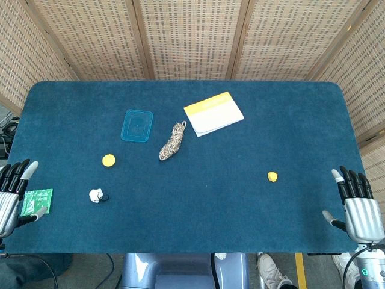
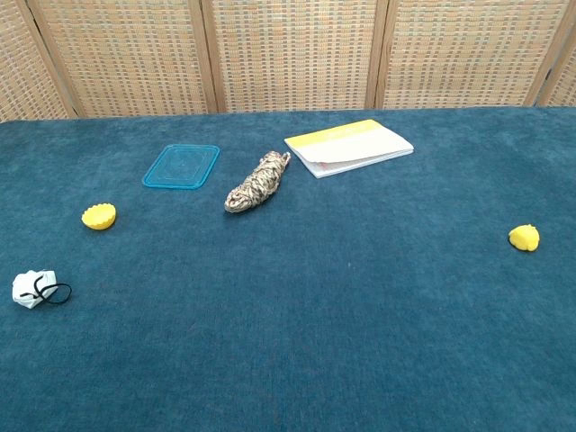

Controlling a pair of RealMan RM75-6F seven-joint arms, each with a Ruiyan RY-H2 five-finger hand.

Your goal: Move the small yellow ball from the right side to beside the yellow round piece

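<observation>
Nearest, at the table's (image 1: 198, 205) front corners: the left hand (image 1: 13, 192) at the left edge and the right hand (image 1: 360, 208) at the right edge, each empty with fingers extended and apart; neither appears in the chest view. A green card (image 1: 37, 201) lies just beside the left hand. Slightly farther, a white crumpled object with a black loop (image 1: 96, 195) rests left of centre. Right side: the small yellow ball (image 1: 272, 176), alone on the blue cloth, well apart from the right hand. Far left of it: the yellow round piece (image 1: 108, 160). Beyond, left to right: a clear blue lid (image 1: 137, 126), a bundle of speckled rope (image 1: 173, 141), and a yellow-and-white booklet (image 1: 213, 113).
</observation>
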